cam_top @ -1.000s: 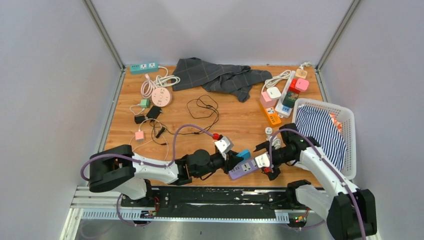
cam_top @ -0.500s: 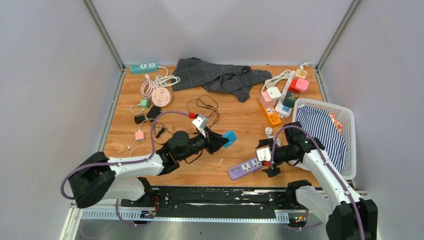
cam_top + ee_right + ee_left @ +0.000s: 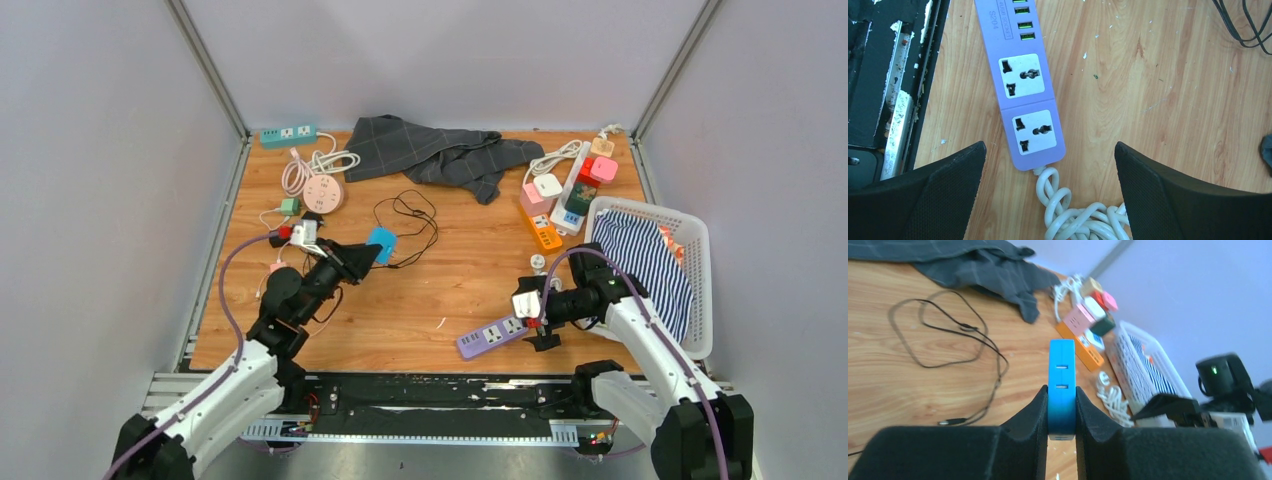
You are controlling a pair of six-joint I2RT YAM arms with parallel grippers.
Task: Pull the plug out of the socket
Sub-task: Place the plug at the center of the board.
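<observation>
Two hands are over the wooden desk [image 3: 460,280]. The left hand [image 3: 362,254] is closed tight on a blue plug [image 3: 381,241], its fingers pressing the plug's two flat sides. It holds the plug in the air above the left part of the desk, near a loose black cable [image 3: 405,215]. The plug is out of the socket and well apart from the purple power strip [image 3: 490,336], which lies flat near the front edge of the desk. The right hand [image 3: 533,322] hangs over that strip with its fingers spread wide, gripping nothing. In the right wrist view, the strip's near end and its twisted white cord [image 3: 1068,215] lie between the two fingers.
</observation>
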